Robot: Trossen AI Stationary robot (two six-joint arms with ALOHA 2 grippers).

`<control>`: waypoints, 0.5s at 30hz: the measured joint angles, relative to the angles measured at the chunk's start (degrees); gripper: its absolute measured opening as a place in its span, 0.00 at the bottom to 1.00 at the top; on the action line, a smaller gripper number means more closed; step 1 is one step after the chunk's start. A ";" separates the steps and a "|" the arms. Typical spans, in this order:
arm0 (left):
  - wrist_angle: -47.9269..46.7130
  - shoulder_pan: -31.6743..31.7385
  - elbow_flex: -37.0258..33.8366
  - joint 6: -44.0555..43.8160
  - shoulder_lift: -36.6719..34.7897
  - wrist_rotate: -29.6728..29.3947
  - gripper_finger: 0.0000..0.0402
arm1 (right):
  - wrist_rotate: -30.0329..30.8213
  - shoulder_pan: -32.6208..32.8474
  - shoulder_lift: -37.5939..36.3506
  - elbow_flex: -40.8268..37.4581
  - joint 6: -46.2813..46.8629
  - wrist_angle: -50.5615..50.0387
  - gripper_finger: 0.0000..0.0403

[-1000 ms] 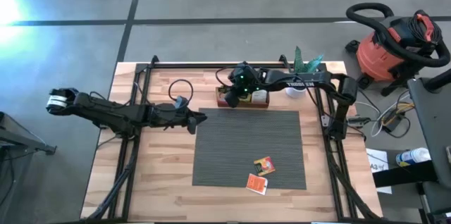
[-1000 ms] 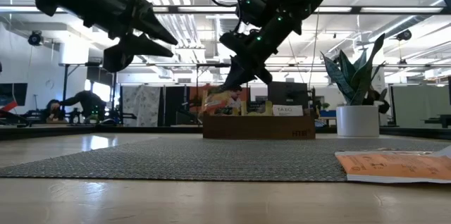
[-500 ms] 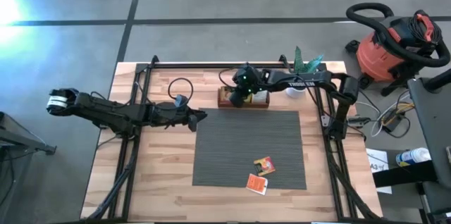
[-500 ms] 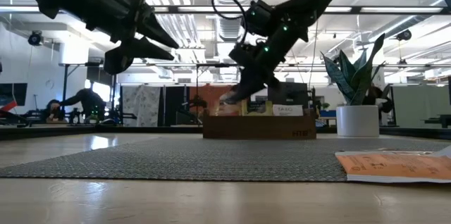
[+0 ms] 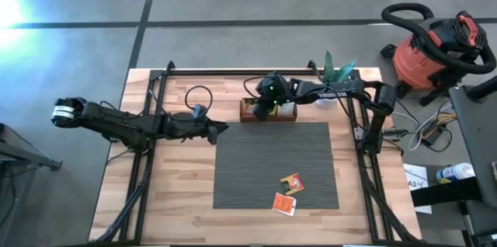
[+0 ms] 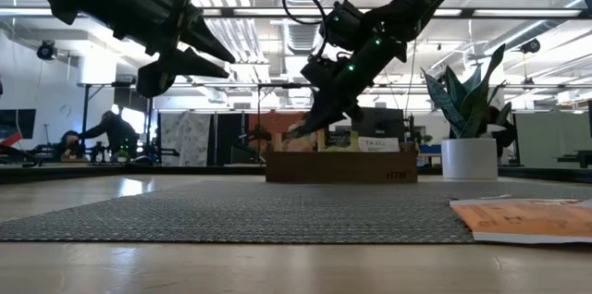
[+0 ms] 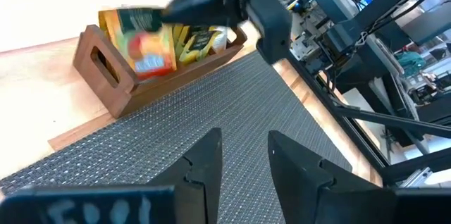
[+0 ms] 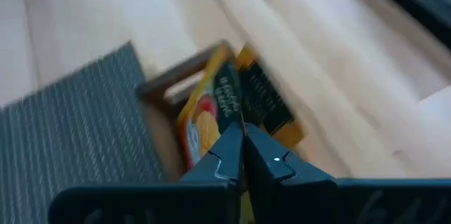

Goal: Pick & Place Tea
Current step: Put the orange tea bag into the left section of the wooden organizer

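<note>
Two tea bags [image 5: 287, 193] still lie flat on the grey mat [image 5: 256, 161], near its front edge, touching each other. One is yellow and red with dark parts, the other orange and white. More tea bags [image 7: 151, 41], yellow and green, stand packed in the wooden tray [image 7: 113, 76] at the back of the table [image 5: 178, 208], so most of the job is probably done. The right gripper [image 8: 242, 136] reaches down over the tray with its fingers shut tight, seeming to pinch the top edge of one tea bag. The left gripper [image 7: 243, 146] waits above the mat's left side with its fingers partly open, holding nothing.
</note>
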 joint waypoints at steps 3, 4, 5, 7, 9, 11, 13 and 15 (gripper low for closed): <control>0.00 -0.01 0.00 -0.01 0.00 0.00 0.27 | -2.02 0.23 0.02 -0.88 -0.49 -0.28 0.02; 0.00 -0.02 0.00 0.01 0.00 0.00 0.27 | -2.36 0.30 0.02 -1.08 -0.80 -0.27 0.02; -0.01 0.00 0.00 0.13 0.00 0.00 0.27 | -2.47 0.35 0.02 -1.24 -1.17 -0.21 0.02; 0.00 0.00 0.00 0.21 0.00 0.00 0.27 | -2.67 0.45 0.02 -1.47 -2.09 -0.26 0.02; -0.02 0.00 0.00 0.22 0.00 -0.01 0.27 | -2.96 0.51 0.02 -1.52 -3.02 -0.26 0.02; -0.02 0.00 0.00 0.23 0.00 -0.02 0.27 | -3.29 0.51 0.02 -1.40 -3.86 -0.43 0.02; -0.02 0.00 -0.02 0.25 0.00 -0.01 0.27 | -3.30 0.51 0.01 -0.98 -4.84 -1.07 0.02; -0.02 -0.01 -0.02 0.25 0.00 -0.02 0.27 | -3.28 0.50 -0.02 -0.41 -5.05 -2.24 0.02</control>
